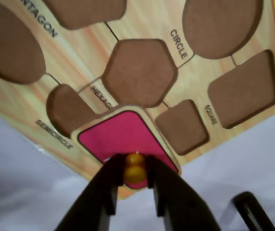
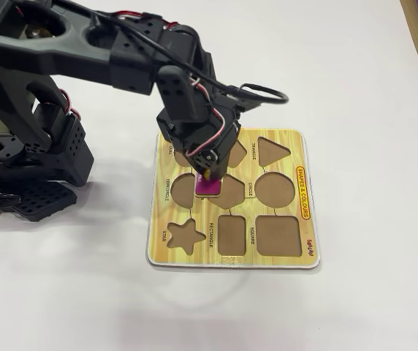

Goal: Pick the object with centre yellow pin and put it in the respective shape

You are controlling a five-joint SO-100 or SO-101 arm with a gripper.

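My gripper (image 1: 135,168) is shut on the yellow knob (image 1: 135,175) of the magenta-pink rectangular piece (image 1: 123,134). The piece hangs level just over the yellow puzzle board (image 1: 142,19). In the fixed view the gripper (image 2: 209,175) holds the piece (image 2: 209,188) over the board's middle row, between the semicircle and hexagon cutouts. The RECTANGLE cutout (image 2: 232,234) lies empty in the front row, in front of and a little right of the piece. In the wrist view it (image 1: 181,126) sits just right of the piece's corner. The larger SQUARE cutout (image 1: 243,89) lies beyond it.
The board (image 2: 202,252) lies on a white table, all its visible cutouts empty: star (image 2: 183,235), circle (image 2: 275,189), triangle (image 2: 271,151), hexagon (image 1: 140,72). The arm's black base (image 2: 33,168) stands at the left. A black cable loop (image 2: 264,93) arches behind the gripper.
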